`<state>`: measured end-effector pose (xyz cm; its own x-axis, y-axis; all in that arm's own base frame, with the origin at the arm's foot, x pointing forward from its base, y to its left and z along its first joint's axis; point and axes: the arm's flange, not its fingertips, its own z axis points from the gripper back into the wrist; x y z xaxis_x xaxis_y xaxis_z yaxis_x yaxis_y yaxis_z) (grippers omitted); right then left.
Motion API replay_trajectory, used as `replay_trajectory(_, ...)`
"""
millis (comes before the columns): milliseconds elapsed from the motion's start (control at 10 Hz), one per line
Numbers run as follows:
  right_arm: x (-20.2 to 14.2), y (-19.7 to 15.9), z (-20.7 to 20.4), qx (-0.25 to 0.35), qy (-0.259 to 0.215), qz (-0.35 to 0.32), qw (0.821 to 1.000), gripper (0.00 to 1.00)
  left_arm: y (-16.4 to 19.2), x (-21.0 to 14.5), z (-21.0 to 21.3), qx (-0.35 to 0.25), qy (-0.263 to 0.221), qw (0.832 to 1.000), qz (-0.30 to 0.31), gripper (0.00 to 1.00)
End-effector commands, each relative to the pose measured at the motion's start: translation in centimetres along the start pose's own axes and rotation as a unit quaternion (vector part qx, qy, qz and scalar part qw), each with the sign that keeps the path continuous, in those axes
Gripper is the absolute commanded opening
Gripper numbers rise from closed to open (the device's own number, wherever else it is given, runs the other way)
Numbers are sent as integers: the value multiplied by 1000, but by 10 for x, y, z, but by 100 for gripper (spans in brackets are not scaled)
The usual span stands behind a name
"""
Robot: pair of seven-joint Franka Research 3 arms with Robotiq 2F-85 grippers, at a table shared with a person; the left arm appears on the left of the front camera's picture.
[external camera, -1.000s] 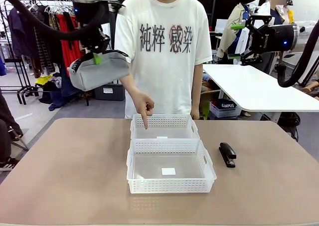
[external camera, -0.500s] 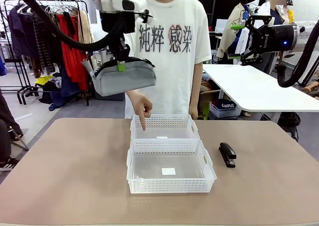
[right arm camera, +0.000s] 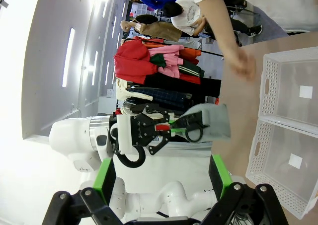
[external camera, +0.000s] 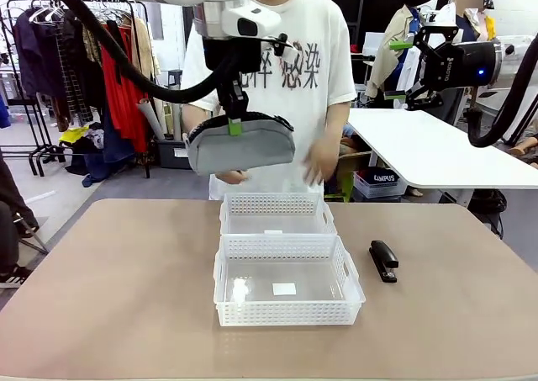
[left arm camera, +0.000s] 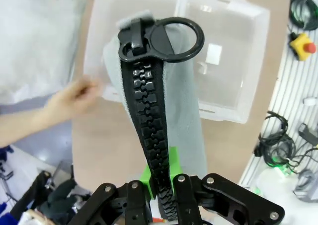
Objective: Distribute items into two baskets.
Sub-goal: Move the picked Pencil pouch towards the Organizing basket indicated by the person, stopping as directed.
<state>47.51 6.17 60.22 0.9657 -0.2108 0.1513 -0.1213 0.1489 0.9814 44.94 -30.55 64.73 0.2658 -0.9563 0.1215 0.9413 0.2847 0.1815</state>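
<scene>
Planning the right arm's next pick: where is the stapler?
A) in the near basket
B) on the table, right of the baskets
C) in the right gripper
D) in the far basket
B: the stapler lies on the table, beside the right wall of the near basket.

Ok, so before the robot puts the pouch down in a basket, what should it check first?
1. Grip: left gripper shut on the pouch at its zipper: ok.
2. Far basket empty: ok.
3. Near basket empty: ok.
4. Pouch straight above a basket: cannot tell.
5. Person's hand away from the drop: not ok, it is close under the pouch.
6. Stapler out of the way, lying right of the near basket: ok.
</scene>
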Motion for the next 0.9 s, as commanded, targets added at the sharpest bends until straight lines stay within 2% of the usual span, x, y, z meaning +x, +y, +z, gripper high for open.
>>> replay_trajectory(0,0,1,0,1,0,5,1000,100,-2,0,-10,-18,-16,999,-38,0)
replay_trajectory(600,0,1,0,1,0,5,1000,100,-20,7,-37,-58,-6,996,-65,0)
replay_trajectory(800,0,1,0,1,0,5,1000,100,-21,3,-32,-60,-12,997,-39,0)
